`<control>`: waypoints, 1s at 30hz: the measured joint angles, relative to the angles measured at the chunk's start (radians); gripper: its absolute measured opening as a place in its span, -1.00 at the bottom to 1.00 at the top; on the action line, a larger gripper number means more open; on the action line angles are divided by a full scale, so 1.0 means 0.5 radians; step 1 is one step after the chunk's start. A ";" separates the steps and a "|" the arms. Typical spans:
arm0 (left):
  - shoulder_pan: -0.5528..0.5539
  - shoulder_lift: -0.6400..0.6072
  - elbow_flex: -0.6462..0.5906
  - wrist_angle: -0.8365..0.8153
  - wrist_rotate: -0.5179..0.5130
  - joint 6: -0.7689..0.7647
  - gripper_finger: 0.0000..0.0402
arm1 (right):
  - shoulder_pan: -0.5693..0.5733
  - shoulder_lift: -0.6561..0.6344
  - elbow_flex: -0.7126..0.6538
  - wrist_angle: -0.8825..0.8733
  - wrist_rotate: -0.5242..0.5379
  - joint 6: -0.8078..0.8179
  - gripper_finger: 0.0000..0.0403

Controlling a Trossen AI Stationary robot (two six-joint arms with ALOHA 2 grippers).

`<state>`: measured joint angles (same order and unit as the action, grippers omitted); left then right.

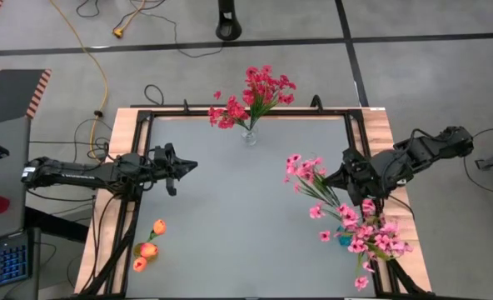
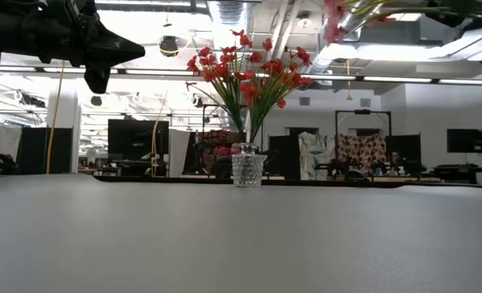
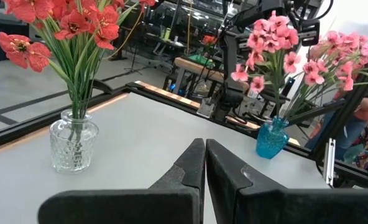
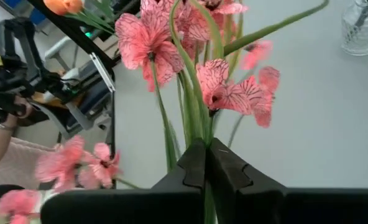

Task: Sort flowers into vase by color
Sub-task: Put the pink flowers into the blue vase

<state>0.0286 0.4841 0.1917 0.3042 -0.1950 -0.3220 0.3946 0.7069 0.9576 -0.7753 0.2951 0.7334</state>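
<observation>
Left tool (image 1: 186, 166): hovering left of the clear vase (image 1: 249, 135), fingers pressing together, gripping nothing.
Clear vase: holding magenta-red flowers (image 1: 255, 94) at the tabletop's (image 1: 230, 217) far edge.
Orange buds (image 1: 146, 248): lying near-left of the clear vase.
Right tool (image 4: 204, 163): clamping on a pink spray (image 1: 306, 172), right of the clear vase.
Blue vase (image 3: 271, 140): holding pink flowers (image 1: 375, 237).
Writing: none readable.

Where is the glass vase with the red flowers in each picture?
High view: clear glass vase at the table's far edge, top middle.
Low view: vase in the centre.
Left wrist view: vase at left.
Right wrist view: vase in the top right corner.
Shared landmark: the grey table.
</observation>
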 joint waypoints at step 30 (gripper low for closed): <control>0.000 0.000 0.001 0.001 0.000 -0.045 -1.00 | 0.863 -0.062 0.054 -0.409 0.573 0.305 -0.88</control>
<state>0.0284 0.4839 0.1921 0.3046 -0.1947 -0.3447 0.8261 0.6758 0.9848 -0.9798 0.5815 0.8860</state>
